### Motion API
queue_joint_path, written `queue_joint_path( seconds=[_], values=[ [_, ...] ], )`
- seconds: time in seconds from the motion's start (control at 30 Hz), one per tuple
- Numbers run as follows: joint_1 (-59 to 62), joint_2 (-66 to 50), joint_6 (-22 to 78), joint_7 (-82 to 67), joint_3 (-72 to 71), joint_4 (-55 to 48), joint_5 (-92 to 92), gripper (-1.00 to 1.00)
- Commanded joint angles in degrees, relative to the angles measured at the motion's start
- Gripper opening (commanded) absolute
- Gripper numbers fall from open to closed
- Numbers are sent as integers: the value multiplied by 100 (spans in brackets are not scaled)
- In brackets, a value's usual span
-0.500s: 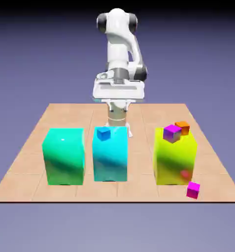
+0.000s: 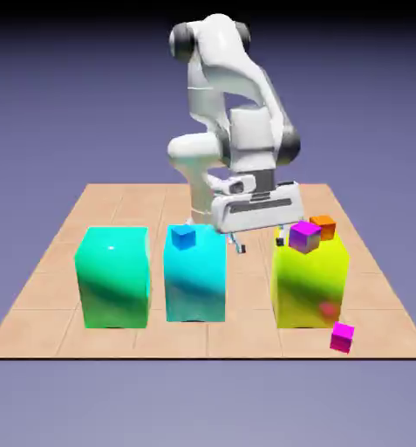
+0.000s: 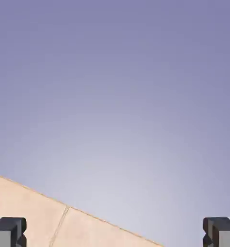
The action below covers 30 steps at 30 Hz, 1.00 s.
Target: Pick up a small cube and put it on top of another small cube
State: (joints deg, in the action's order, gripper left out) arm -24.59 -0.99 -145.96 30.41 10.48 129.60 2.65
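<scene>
The small cube (image 2: pixel 342 337), tiny and hot pink, lies on the table at the front right foot of the yellow block (image 2: pixel 309 284). On that block's top sit a magenta-topped cube with violet sides (image 2: pixel 304 236) and an orange cube (image 2: pixel 323 227). A small blue cube (image 2: pixel 183 237) rests on the cyan block (image 2: pixel 194 275). My gripper (image 2: pixel 259 242) hangs tilted behind the gap between the cyan and yellow blocks, well above and behind the pink cube. In the hand view my gripper (image 3: pixel 114 234) is open, fingertips (image 3: pixel 8 231) far apart with nothing between them.
A green block (image 2: pixel 113 277) stands at the exterior view's left of the cyan one. The three tall blocks form a row across the tan tiled table (image 2: pixel 98 205). The hand view shows the table's edge (image 3: pixel 63 207) and the blue-violet backdrop.
The arm has swung down and toward the exterior view's right. The hand now sits lower and tilted, near the yellow block. No cube has moved.
</scene>
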Motion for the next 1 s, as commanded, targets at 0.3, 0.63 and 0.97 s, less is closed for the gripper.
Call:
queue_joint_path(
  seconds=[0.3,0.63,0.97],
  values=[
    [-1399,-2077,1731,-743,647,-1938,164,0],
    [-2844,-4153,3461,-1487,1294,-3875,327,0],
    [-3239,-5172,3203,-1755,1395,-4031,492,-100]
  ],
)
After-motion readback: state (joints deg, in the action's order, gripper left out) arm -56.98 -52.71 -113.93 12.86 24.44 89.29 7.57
